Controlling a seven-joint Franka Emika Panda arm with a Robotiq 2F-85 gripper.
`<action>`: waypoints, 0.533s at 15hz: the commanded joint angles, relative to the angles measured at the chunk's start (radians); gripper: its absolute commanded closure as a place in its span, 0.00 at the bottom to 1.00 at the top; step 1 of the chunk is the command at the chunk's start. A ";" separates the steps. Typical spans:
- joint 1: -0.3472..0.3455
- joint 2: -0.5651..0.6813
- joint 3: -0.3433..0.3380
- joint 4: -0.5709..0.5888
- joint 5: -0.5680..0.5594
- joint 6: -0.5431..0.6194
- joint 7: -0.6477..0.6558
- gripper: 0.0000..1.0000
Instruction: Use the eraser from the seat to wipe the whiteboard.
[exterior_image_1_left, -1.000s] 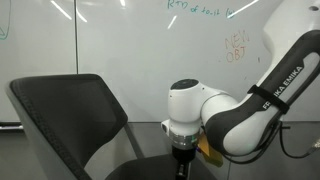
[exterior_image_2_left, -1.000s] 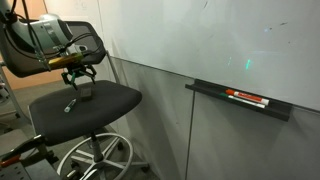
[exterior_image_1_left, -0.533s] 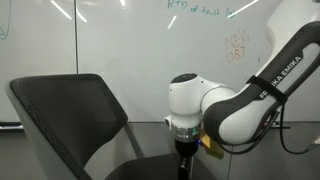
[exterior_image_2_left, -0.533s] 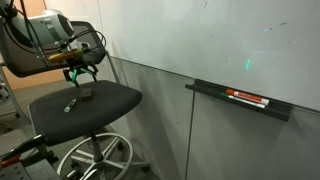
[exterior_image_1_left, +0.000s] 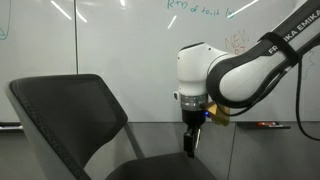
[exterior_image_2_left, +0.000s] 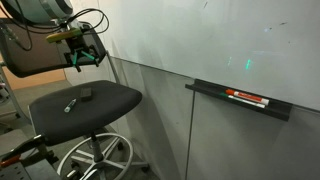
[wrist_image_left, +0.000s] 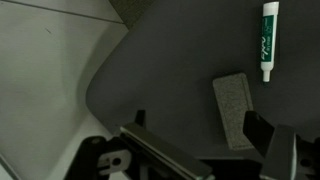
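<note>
Raised since a second ago: gripper (exterior_image_2_left: 85, 60), jaws apart, holding nothing, hanging well clear above the seat (exterior_image_2_left: 112, 98). Eraser (exterior_image_2_left: 86, 96): flat on the seat below the gripper, untouched; in the wrist view (wrist_image_left: 237, 111), it lies near a green-lettered marker (wrist_image_left: 267, 40), not touching. Whiteboard (exterior_image_2_left: 220, 40): behind the chair, ledge (exterior_image_2_left: 205, 88) to the side.

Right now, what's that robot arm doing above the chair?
The robot's gripper hangs open above the office chair's seat, holding nothing. The dark eraser lies on the seat below it, beside a green-labelled marker. The whiteboard is not wiped yet: orange scribbles show on it.
</note>
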 joint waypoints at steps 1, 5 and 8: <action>-0.040 -0.093 0.013 -0.040 0.030 -0.007 -0.001 0.00; -0.076 -0.149 0.019 -0.059 0.127 -0.011 -0.012 0.00; -0.092 -0.186 0.024 -0.058 0.242 -0.064 0.002 0.00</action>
